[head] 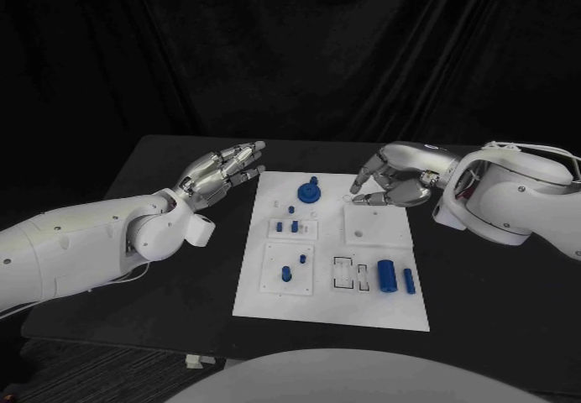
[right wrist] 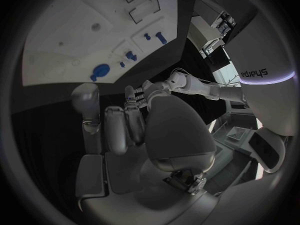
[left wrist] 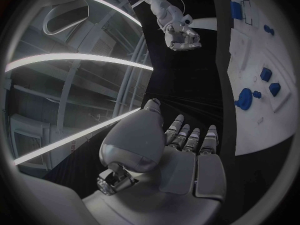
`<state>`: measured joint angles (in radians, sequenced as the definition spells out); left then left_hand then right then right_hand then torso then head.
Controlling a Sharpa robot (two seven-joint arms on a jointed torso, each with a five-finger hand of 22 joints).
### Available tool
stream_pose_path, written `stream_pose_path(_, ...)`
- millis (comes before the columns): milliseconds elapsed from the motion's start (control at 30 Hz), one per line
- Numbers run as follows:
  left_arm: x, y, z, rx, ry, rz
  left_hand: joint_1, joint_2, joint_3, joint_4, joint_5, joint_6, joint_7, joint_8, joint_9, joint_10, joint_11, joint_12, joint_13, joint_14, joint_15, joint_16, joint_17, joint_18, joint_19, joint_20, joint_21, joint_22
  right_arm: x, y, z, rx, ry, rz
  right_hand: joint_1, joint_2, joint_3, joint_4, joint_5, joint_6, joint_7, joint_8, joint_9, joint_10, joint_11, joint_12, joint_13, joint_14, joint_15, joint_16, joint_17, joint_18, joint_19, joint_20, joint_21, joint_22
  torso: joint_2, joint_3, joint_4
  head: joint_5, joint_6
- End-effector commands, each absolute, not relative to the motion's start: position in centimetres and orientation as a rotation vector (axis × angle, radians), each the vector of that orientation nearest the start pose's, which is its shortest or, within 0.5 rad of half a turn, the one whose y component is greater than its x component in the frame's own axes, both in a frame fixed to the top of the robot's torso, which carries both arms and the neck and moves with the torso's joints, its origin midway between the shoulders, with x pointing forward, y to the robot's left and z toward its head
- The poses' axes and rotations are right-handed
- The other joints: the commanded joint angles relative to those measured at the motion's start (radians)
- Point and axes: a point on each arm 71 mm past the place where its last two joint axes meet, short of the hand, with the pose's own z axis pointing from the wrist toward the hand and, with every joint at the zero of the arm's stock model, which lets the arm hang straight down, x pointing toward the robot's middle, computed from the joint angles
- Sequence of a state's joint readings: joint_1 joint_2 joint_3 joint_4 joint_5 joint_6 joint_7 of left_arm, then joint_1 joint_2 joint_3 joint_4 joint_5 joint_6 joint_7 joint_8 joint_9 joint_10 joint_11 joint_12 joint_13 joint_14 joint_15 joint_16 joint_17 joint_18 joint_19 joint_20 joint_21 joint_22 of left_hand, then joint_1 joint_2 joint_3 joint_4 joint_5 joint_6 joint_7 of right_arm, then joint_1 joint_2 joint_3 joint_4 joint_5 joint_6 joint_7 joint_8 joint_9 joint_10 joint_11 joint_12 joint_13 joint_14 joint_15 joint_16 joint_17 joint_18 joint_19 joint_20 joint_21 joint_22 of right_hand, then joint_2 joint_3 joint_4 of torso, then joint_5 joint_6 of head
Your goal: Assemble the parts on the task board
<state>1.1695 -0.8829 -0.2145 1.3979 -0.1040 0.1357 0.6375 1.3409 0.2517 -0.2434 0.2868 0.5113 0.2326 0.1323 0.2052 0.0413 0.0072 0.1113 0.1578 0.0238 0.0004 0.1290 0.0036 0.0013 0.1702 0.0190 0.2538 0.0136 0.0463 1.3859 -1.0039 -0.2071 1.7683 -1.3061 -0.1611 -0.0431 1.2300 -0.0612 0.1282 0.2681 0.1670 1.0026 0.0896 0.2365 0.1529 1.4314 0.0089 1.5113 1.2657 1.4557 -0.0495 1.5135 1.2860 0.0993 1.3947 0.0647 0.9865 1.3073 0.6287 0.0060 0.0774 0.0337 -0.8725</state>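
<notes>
**A:** And there we were, both hands up at the far end of the task board [head: 333, 315], neither one carrying a thing. The left hand [head: 222, 174] hung just off the board's far left corner, fingers stretched out and apart, nothing in it.

**B:** The right hand [head: 394, 185] was the one to watch. It hovered at the board's far right corner, over the plain square plate [head: 378, 227], fingers curled inward. From the head view I couldn't make out anything between them, though the fingertips were partly hidden, so call that likely empty rather than certain.

**A:** And the parts? The round blue disc with its knob [head: 310, 192] sat at the far edge, near the middle. Two small blue pegs [head: 288, 227] stood in the block on the left side, another peg [head: 285, 273] nearer us on that side.

**B:** Plus the large blue cylinder [head: 386, 274] and the slimmer blue bar [head: 410, 281] lying loose near the right edge, well clear of both hands.

**A:** So my read: this was a reach, a pick not yet made.

**B:** Agreed. The next move called for the right hand to open up, drop onto one piece and pinch it cleanly without nudging its neighbours.
</notes>
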Motion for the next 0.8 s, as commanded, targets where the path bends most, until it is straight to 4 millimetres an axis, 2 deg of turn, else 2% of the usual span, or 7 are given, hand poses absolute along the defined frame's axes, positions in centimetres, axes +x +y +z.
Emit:
stream_pose_path(33, 46.4, 24.6, -24.1, -0.902, 1.539, -1.86, 0.006, 0.0, 0.002, 0.003, -0.006, 0.004, -0.005, 0.002, 0.0, 0.004, 0.003, 0.004, 0.0, 0.0, 0.0, -0.004, -0.001, 0.01, 0.001, 0.009, 0.003, -0.001, 43.4, -21.8, -18.3, -0.17, 2.126, 0.573, -0.14, 0.019, -0.049, 0.021, -0.018, 0.042, -0.016, 0.021, 0.022, 0.139, -0.017, 0.059, 0.305, 0.115, -0.017, 0.057, 0.285, -0.024, 0.059, -0.016, 0.145, 0.166, 0.001, 0.0012, 0.0005, -0.007, 0.0)
stream_pose_path(67, 46.4, 24.6, -24.1, -0.902, 1.54, -1.861, 0.006, 0.0, 0.003, 0.003, -0.006, 0.004, -0.005, 0.002, 0.001, 0.004, 0.002, 0.004, 0.0, 0.0, 0.0, -0.004, -0.001, 0.01, 0.001, 0.01, 0.003, -0.001, 43.3, -22.1, -18.7, -0.167, 2.163, 0.533, -0.249, 0.051, -0.081, 0.02, 0.011, 0.071, -0.021, 0.028, 0.035, 0.139, -0.01, 0.059, 0.305, 0.115, -0.017, 0.057, 0.285, -0.032, 0.072, -0.018, 0.191, 0.175, 0.002, 0.0016, 0.0003, -0.01, 0.0)
stream_pose_path(233, 46.3, 24.5, -24.2, -0.903, 1.545, -1.869, 0.008, 0.002, 0.004, 0.003, -0.007, 0.006, -0.004, 0.003, 0.001, 0.004, 0.002, 0.003, 0.0, 0.0, 0.0, -0.004, -0.001, 0.01, 0.001, 0.01, 0.003, -0.001, 42.7, -23.5, -20.6, -0.167, 2.331, 0.322, -0.406, 0.111, -0.146, 0.023, -0.014, 0.199, -0.055, 0.067, 0.093, 0.139, -0.036, 0.059, 0.305, 0.115, -0.047, 0.057, 0.285, -0.065, 0.127, -0.047, 0.404, 0.22, 0.002, 0.0008, 0.0005, -0.026, 0.0)
stream_pose_path(333, 46.3, 24.4, -24.3, -0.904, 1.547, -1.872, 0.008, 0.003, 0.005, 0.003, -0.008, 0.006, -0.003, 0.003, 0.001, 0.004, 0.002, 0.002, 0.0, 0.0, 0.0, -0.004, -0.001, 0.01, 0.0, 0.011, 0.003, -0.001, 42.5, -23.8, -21.0, -0.168, 2.376, 0.235, -0.42, 0.12, -0.16, 0.022, -0.02, 0.237, -0.07, 0.074, 0.112, 0.139, -0.05, 0.059, 0.305, 0.115, -0.044, 0.057, 0.285, -0.073, 0.137, -0.048, 0.446, 0.229, 0.001, 0.0004, 0.001, -0.031, 0.0)
stream_pose_path(467, 46.3, 24.4, -24.3, -0.905, 1.55, -1.876, 0.009, 0.004, 0.006, 0.003, -0.009, 0.01, -0.002, 0.005, 0.002, 0.003, 0.002, 0.002, 0.0, 0.0, -0.001, -0.004, -0.001, 0.01, 0.001, 0.011, 0.003, -0.001, 42.3, -24.2, -21.3, -0.176, 2.419, 0.148, -0.421, 0.133, -0.174, 0.02, -0.021, 0.296, -0.089, 0.092, 0.148, 0.139, -0.064, 0.059, 0.305, 0.115, -0.065, 0.057, 0.285, -0.085, 0.156, -0.064, 0.517, 0.245, 0.001, 0.0005, 0.0005, -0.033, 0.0)
stream_pose_path(733, 46.2, 24.4, -24.4, -0.908, 1.555, -1.879, 0.011, 0.006, 0.008, 0.003, -0.009, 0.019, 0.004, 0.01, 0.003, 0.003, 0.004, 0.005, 0.0, 0.0, -0.001, -0.004, -0.001, 0.01, 0.001, 0.013, 0.003, -0.001, 41.8, -24.2, -21.5, -0.193, 2.448, 0.093, -0.394, 0.139, -0.175, 0.007, 0.003, 0.289, -0.09, 0.069, 0.165, 0.139, -0.069, 0.059, 0.305, 0.115, -0.076, 0.057, 0.285, -0.091, 0.163, -0.077, 0.544, 0.252, 0.001, 0.0007, 0.0006, -0.035, 0.0)
stream_pose_path(800, 46.2, 24.4, -24.5, -0.909, 1.558, -1.88, 0.011, 0.006, 0.008, 0.003, -0.009, 0.02, 0.005, 0.011, 0.003, 0.004, 0.005, 0.007, 0.001, 0.0, -0.001, -0.004, -0.001, 0.01, 0.001, 0.013, 0.003, -0.001, 41.7, -24.2, -21.4, -0.191, 2.445, 0.094, -0.368, 0.134, -0.172, -0.009, 0.052, 0.286, -0.088, 0.056, 0.173, 0.139, -0.068, 0.059, 0.305, 0.115, -0.076, 0.057, 0.285, -0.091, 0.162, -0.078, 0.546, 0.252, 0.001, 0.0006, 0.0006, -0.035, 0.0)
